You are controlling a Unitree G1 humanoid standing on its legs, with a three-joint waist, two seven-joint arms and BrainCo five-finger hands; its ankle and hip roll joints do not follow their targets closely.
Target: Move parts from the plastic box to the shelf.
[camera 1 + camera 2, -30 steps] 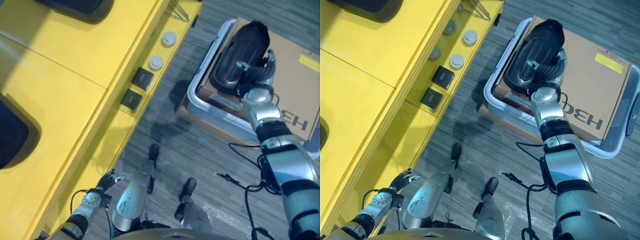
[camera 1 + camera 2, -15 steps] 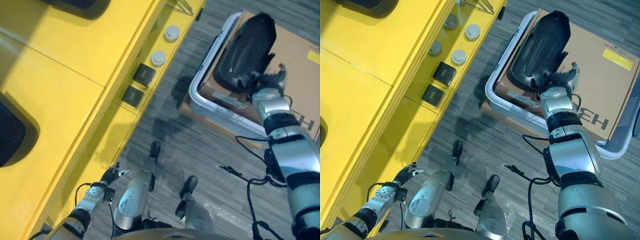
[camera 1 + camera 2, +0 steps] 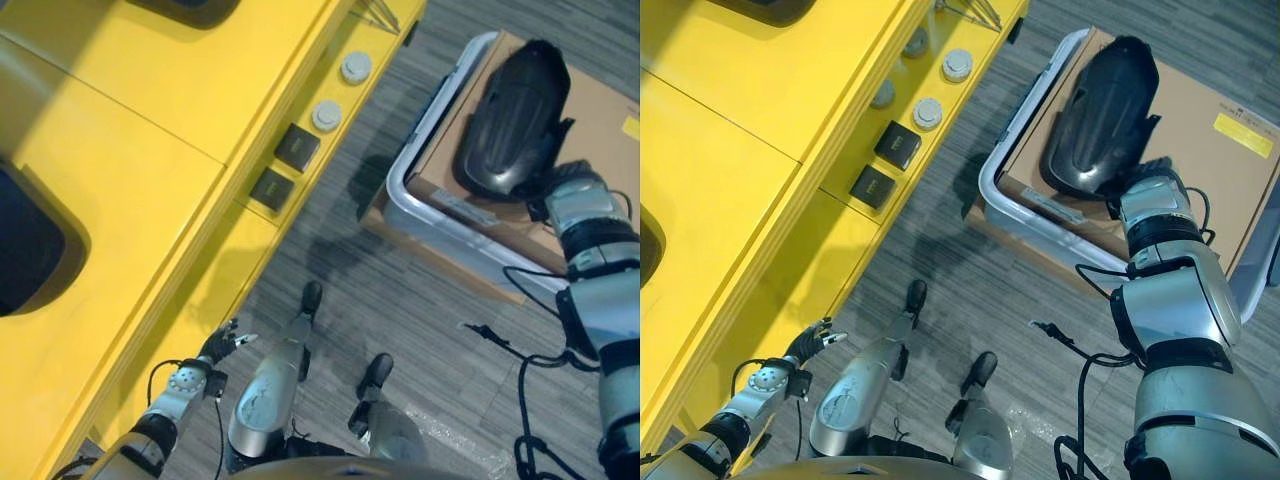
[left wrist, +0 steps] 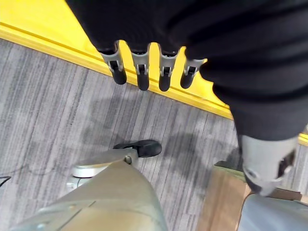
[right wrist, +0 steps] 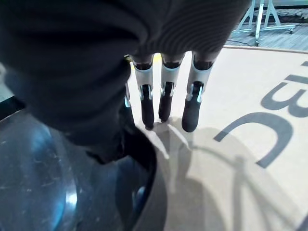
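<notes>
A long glossy black part [image 3: 512,118] lies on a brown cardboard box [image 3: 1225,185] inside the grey plastic box [image 3: 418,212] on the floor at the right. My right hand [image 3: 1143,178] sits at the part's near end. In the right wrist view its fingers [image 5: 163,98] are straight, tips down on the cardboard right beside the black part [image 5: 53,183], holding nothing. The yellow shelf [image 3: 150,120] runs along the left. My left hand [image 3: 215,346] hangs low beside the shelf's front edge, its fingers [image 4: 139,72] relaxed and empty.
On the shelf's lower level lie two black square parts [image 3: 297,148] [image 3: 270,187] and four white round parts [image 3: 326,115] [image 3: 356,67]. A dark bulky part [image 3: 30,240] rests on the shelf top at the left. Grey striped carpet lies between shelf and box.
The camera has shifted. My right hand has slid back from the black part's side to its near end, fingers now on the cardboard. The left hand has barely moved.
</notes>
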